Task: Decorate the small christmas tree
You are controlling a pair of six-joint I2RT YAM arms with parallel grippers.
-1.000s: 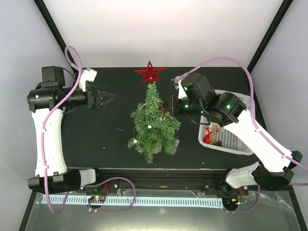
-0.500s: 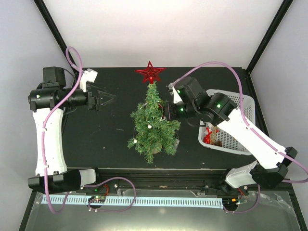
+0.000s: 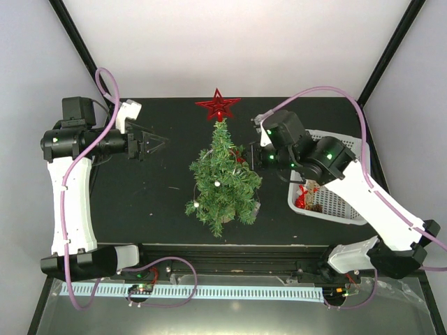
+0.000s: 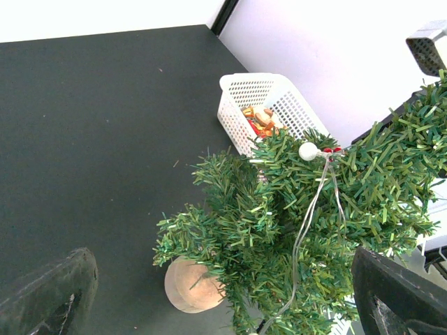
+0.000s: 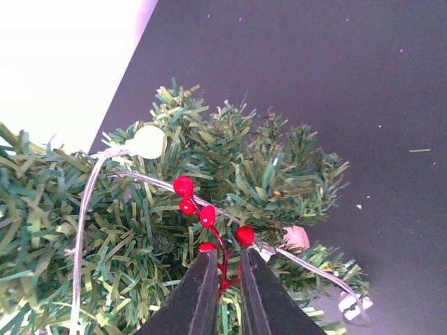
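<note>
Reading the scene from the arm bases outward: the small christmas tree (image 3: 222, 181) stands mid-worktop (image 3: 140, 202) between the two arms, on its round wooden base (image 4: 190, 285). The white basket (image 3: 342, 202) sits just right of it, with more ornaments inside.

The right tool (image 5: 225, 259) is at the tree's right flank, fingers nearly shut but empty, drawing back from a red berry sprig (image 5: 207, 215). The berries lie against the needles, crossing a light string (image 5: 84, 209) near a white bulb (image 5: 147, 142). Can't tell whether the sprig is hooked into a branch or only resting on it.

The left tool (image 3: 155, 144) is wide open and empty, level with the upper tree but apart from it on the left. A red star (image 3: 218, 106) tops the tree at the far end.

Handling, as a judgement:
- The tree looks light and top-heavy on a small base, so a sideways push from either tool could tip or slide it.
- Its branches are bristly and springy. They give under load and push back, so ornaments need seating deep between needles.
- If the tree needs bracing, the trunk low down or the base is the stiff place to grip, not the branch tips.
- The sprig is thin and wiry, and the stem is the right place to hold it. The berries look easy to knock off.
- The light string could snag on the tool's fingers when they pull out.
</note>
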